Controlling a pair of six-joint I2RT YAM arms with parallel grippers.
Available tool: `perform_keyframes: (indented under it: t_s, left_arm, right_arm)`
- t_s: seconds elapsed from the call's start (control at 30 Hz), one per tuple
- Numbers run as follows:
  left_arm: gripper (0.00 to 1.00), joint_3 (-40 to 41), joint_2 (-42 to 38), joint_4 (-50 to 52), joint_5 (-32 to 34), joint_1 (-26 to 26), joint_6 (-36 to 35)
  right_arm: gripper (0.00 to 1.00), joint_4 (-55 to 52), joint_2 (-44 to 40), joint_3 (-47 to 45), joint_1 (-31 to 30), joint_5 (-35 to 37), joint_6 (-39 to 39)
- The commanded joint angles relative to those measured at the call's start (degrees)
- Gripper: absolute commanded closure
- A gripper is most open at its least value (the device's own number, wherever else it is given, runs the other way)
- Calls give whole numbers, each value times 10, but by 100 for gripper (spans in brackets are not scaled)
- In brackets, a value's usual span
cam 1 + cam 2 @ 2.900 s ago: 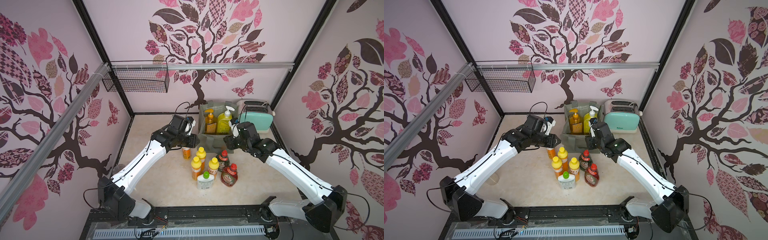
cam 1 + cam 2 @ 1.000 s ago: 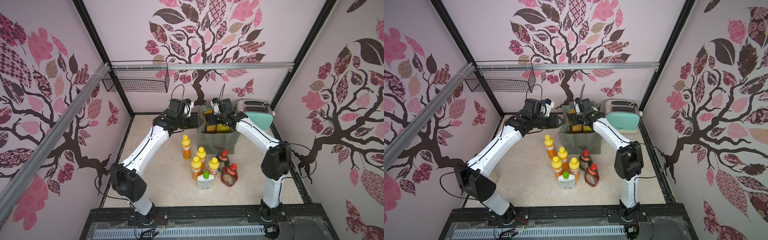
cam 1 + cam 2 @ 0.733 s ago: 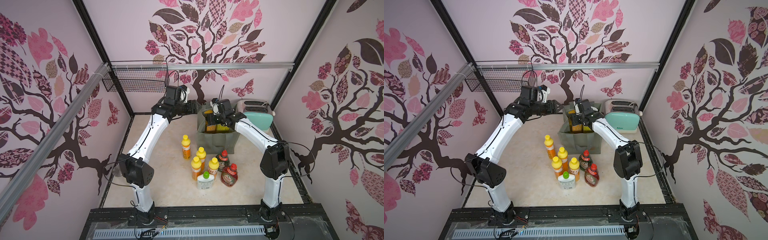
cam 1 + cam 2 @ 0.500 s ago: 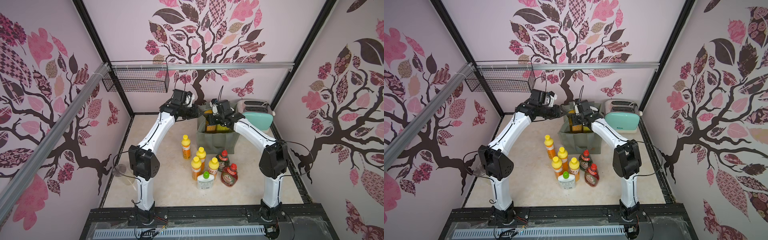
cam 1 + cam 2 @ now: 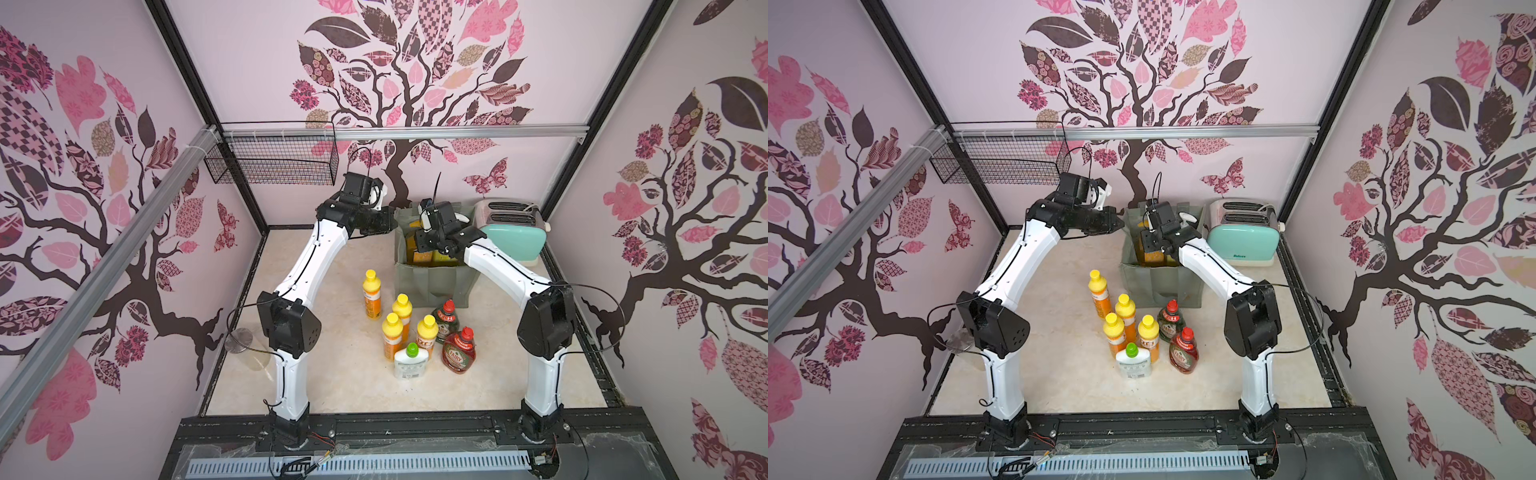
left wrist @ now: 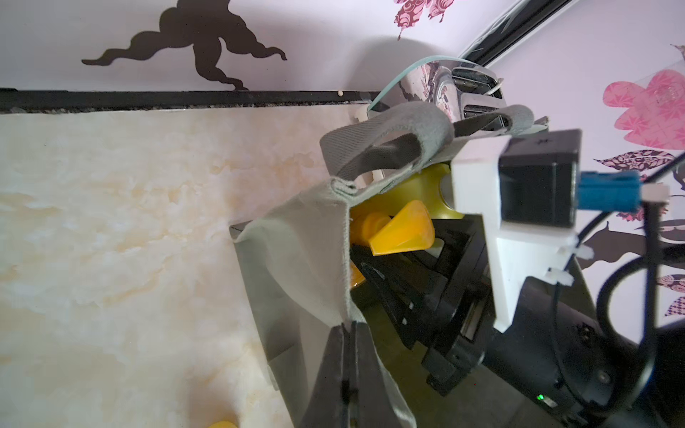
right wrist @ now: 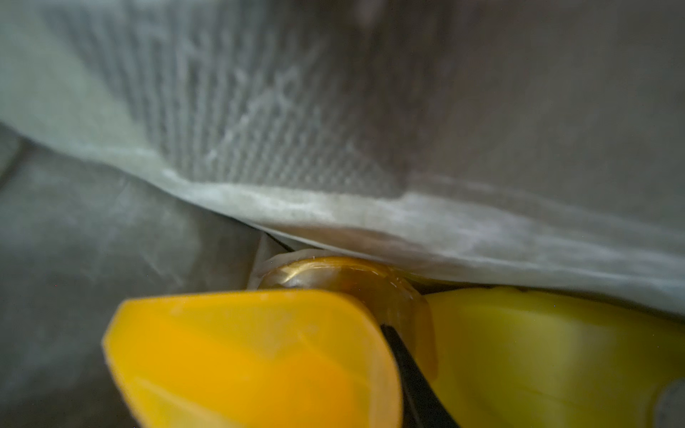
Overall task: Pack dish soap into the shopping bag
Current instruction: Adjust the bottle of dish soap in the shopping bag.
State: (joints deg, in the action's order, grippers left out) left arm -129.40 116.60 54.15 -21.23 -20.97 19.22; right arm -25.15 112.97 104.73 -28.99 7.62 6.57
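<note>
1. The shopping bag (image 5: 432, 286) (image 5: 1158, 291) stands upright on the table (image 5: 332, 386) with its mouth open. A mint toaster (image 5: 515, 243) sits just beside it.
2. The left gripper (image 6: 348, 328) (image 5: 394, 223) is at the bag's top rim, on the left arm's side. In the left wrist view its fingers (image 6: 331, 367) are pressed together on the fabric edge, pinching it.
3. The right gripper (image 5: 424, 249) reaches down through the bag's mouth. Its dark fingers lie just beside the head of the orange pump bottle (image 6: 400, 231) (image 7: 252, 355). Whether they clamp the bottle or stand apart cannot be told.
4. Inside the bag, the orange pump bottle and the big yellow bottle (image 6: 419, 187) (image 7: 537, 352) stand side by side, close against the bag's wall.
5. Seven bottles stand upright outside the bag, in front of its pocket side and well apart from both grippers:
   - four small orange bottles (image 5: 371, 297)
   - the green Fairy bottle (image 5: 445, 322), nearest the bag
   - the red Fairy bottle (image 5: 459, 353)
   - the white bottle (image 5: 410, 362), farthest from the bag
</note>
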Motion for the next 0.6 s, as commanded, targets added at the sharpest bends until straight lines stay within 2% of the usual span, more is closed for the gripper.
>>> perform_keyframes:
  t_s: [0.0,0.2,0.23,0.37,0.4,0.47,0.57]
  left_arm:
    - [100,-27,-6,-2,24,8,-20]
    - [100,-14,-16,9,29,9,-26]
    - [97,-15,-18,10,27,9,-26]
    - [41,-14,-28,0,11,9,-13]
    - [32,-15,-28,-5,3,9,-9]
    - [23,-15,-25,-17,-16,9,6]
    - [18,-16,-7,-30,-41,6,19]
  right_arm:
    - [100,13,-46,49,8,88,-18]
    - [100,29,-40,40,9,94,-6]
    - [100,33,-40,35,8,89,-4]
    - [100,44,-36,6,9,76,6]
    - [100,48,-35,-2,11,73,8]
    - [100,55,-36,-14,15,61,15]
    - [100,59,-36,-19,17,54,20]
